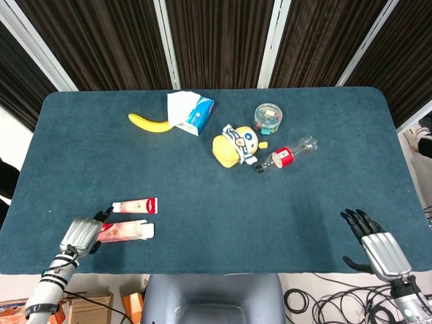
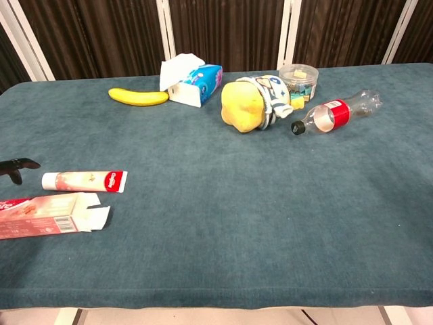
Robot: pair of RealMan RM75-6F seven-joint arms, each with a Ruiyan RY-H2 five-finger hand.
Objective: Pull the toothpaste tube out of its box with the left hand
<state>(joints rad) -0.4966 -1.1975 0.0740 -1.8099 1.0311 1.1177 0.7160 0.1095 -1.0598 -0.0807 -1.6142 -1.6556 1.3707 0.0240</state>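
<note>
The red-and-white toothpaste tube (image 1: 135,205) (image 2: 84,181) lies flat on the table near the front left, fully outside its box. The pink box (image 1: 125,231) (image 2: 51,214) lies just in front of the tube, its open flaps pointing right. My left hand (image 1: 79,235) sits at the box's left end with its fingers spread. One dark finger (image 2: 17,164) shows at the chest view's left edge, clear of the box. My right hand (image 1: 374,243) hovers at the front right edge, fingers apart and holding nothing.
At the back lie a banana (image 1: 148,123), a tissue box (image 1: 190,111), a yellow plush toy (image 1: 235,145), a round clear container (image 1: 268,115) and a plastic bottle (image 1: 287,155) on its side. The blue table (image 1: 216,216) ends just in front of both hands.
</note>
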